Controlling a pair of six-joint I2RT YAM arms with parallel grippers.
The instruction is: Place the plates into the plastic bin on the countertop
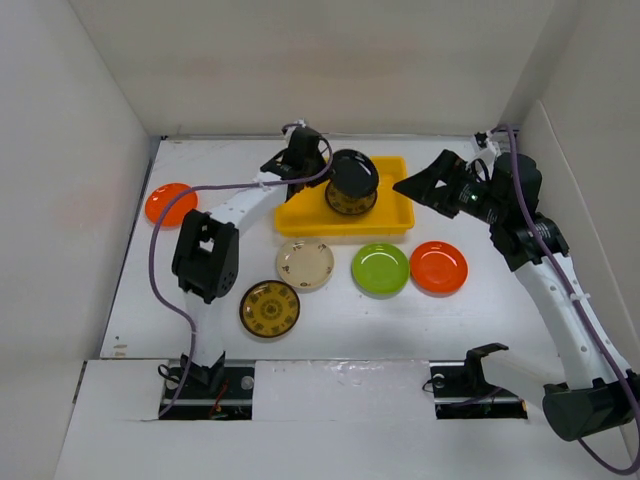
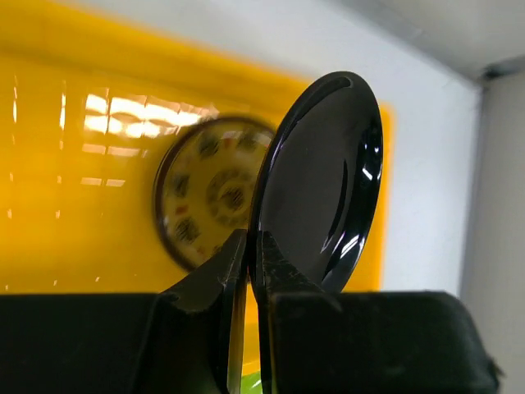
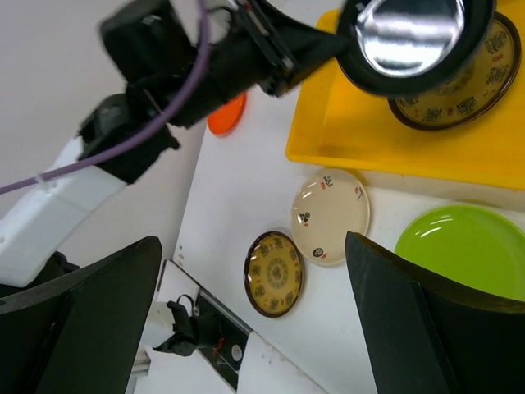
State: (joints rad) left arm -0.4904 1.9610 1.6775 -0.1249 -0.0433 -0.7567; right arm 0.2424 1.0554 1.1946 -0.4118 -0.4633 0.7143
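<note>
My left gripper [image 1: 322, 168] is shut on the rim of the black plate [image 1: 354, 175] and holds it tilted above the yellow plastic bin [image 1: 300, 215]. In the left wrist view the black plate [image 2: 324, 180] stands on edge between my fingers [image 2: 283, 271]. A brown-gold patterned plate [image 1: 352, 200] lies in the bin under it, also seen in the left wrist view [image 2: 205, 193]. My right gripper [image 1: 425, 185] is open and empty, raised right of the bin. On the countertop [image 1: 480, 320] lie a cream plate [image 1: 305, 264], a green plate [image 1: 380, 268], an orange plate [image 1: 438, 267], a second brown-gold plate [image 1: 270, 308] and another orange plate [image 1: 170, 203].
White walls [image 1: 70, 150] enclose the countertop on the left, back and right. My left arm's purple cable [image 1: 160, 262] loops over the left side. The right wrist view shows the cream plate [image 3: 330, 216], the brown-gold plate [image 3: 276, 273] and the green plate [image 3: 463, 250] below.
</note>
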